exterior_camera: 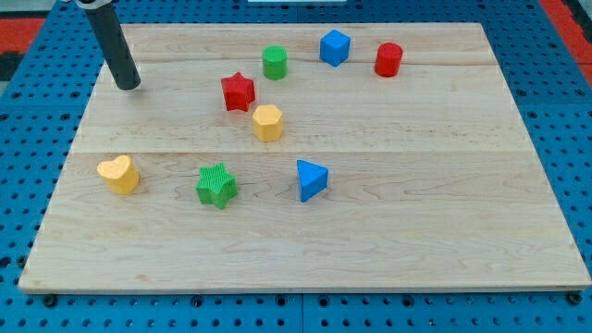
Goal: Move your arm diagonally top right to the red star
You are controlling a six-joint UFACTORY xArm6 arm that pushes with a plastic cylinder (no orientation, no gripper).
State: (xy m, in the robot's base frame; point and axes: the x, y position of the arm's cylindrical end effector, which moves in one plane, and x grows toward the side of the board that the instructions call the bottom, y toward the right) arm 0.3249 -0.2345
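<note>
The rod's tip (129, 86), a bare rod with no jaws and holding nothing, sits near the board's upper-left corner touching no block, with the red star (238, 92) well apart at its 3 o'clock, just left of the green cylinder (275, 63) and above the yellow hexagonal block (267, 122).

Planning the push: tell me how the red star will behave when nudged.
The red star looks squat and flat-based, so it will probably slide, not tip. Its points may make it spin if struck off-centre. My tip is to its left, apart.
</note>
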